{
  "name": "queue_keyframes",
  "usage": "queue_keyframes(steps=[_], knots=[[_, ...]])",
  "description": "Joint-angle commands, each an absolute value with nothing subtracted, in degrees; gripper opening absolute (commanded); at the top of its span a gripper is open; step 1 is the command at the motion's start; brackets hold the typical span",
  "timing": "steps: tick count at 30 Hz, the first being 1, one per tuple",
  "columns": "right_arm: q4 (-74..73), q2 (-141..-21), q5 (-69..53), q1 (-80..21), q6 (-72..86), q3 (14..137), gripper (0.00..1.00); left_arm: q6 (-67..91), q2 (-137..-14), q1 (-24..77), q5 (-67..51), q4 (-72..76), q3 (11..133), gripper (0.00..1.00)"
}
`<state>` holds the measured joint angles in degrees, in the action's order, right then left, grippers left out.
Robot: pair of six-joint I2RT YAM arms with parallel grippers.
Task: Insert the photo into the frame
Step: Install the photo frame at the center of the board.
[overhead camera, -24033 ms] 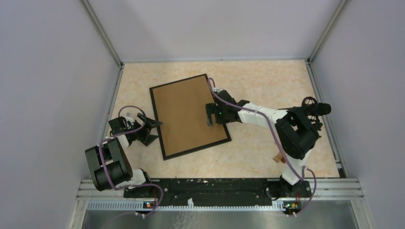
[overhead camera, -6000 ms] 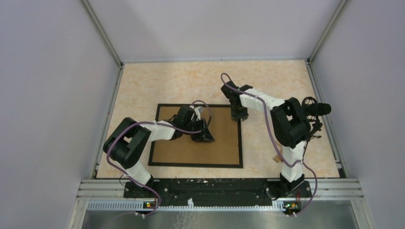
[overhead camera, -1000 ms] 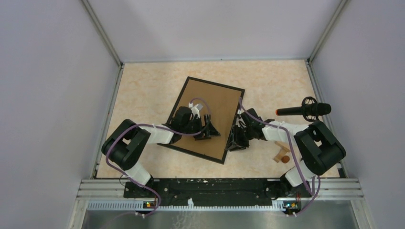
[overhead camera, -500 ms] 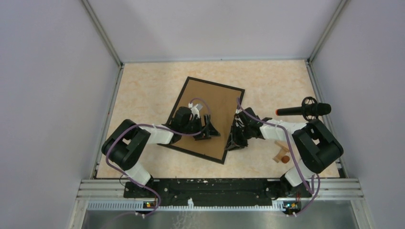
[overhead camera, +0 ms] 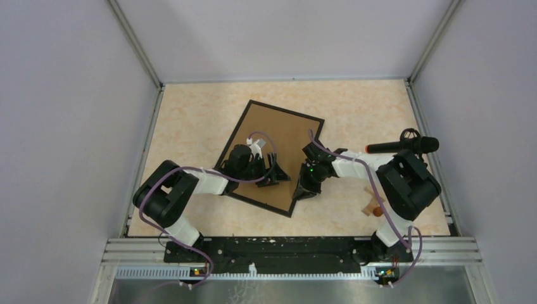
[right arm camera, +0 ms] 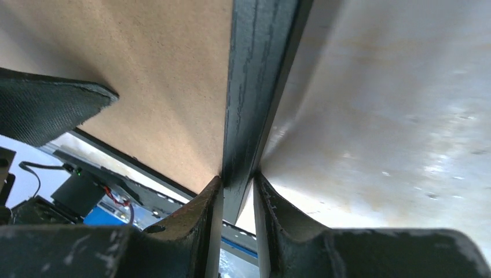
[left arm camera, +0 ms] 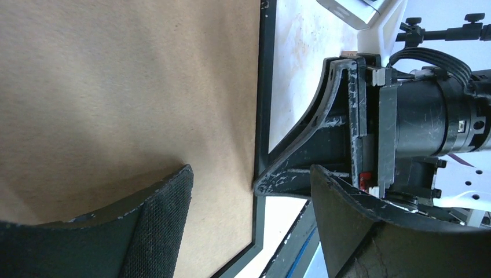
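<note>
Lying mid-table [overhead camera: 190, 126] as a tilted rectangle: the frame [overhead camera: 278, 126], brown board side up, thin black border all round. Pinched on its right-hand border, close to the near corner, by the right end effector [overhead camera: 303, 189], fingers [right arm camera: 197, 220] pressed together on either side of the strip. Spread wide over it, the left end effector [overhead camera: 272, 172], both pads [left arm camera: 168, 208] above the brown board. Turned since six seconds ago from square with the table edge to a diagonal. Moved a little left with the frame in the last half second, the right end effector.
</note>
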<state>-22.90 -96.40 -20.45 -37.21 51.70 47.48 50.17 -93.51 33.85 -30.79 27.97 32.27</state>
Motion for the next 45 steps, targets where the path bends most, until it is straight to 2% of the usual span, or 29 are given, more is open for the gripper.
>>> queue_keyframes(steps=[1, 7, 9, 12, 16, 22, 28, 33, 41, 45], knots=[[-25.2, -110.5, 10.2, -42.8, 55.0, 46.7, 0.24, 48.0, -95.7, 34.5, -26.3, 15.7, 28.5, 0.81], [-33.9, -103.6, 13.7, -43.5, 51.7, 53.9, 0.26, 47.1, -94.1, 34.5, -24.9, 13.8, 29.1, 0.81], [-33.7, -100.2, 9.4, -42.9, 47.2, 56.8, 0.30, 46.8, -93.4, 34.4, -25.2, 13.4, 29.6, 0.81], [-28.5, -93.7, -5.1, -38.2, 41.7, 57.7, 0.41, 45.4, -91.1, 34.4, -26.9, 13.0, 31.3, 0.81], [-26.9, -86.6, -12.4, -32.0, 37.8, 57.0, 0.43, 44.5, -89.9, 34.4, -30.6, 14.0, 35.8, 0.81], [-24.9, -87.3, -17.1, -23.6, 34.3, 56.3, 0.39, 48.2, -96.2, 33.7, -33.8, 19.5, 41.8, 0.79], [-20.9, -93.7, -18.9, -22.2, 33.0, 57.6, 0.32, 48.7, -102.0, 33.3, -31.8, 21.2, 45.6, 0.74], [-18.1, -98.9, -18.6, -21.7, 32.4, 59.3, 0.25, 48.5, -103.5, 33.3, -29.6, 20.3, 43.6, 0.72], [-14.5, -103.6, -21.8, -20.8, 32.9, 59.4, 0.24, 49.1, -104.1, 33.3, -29.5, 21.7, 40.1, 0.71], [-14.2, -102.1, -21.9, -20.4, 33.0, 58.4, 0.25, 49.0, -104.3, 33.3, -29.9, 21.9, 39.9, 0.71]])
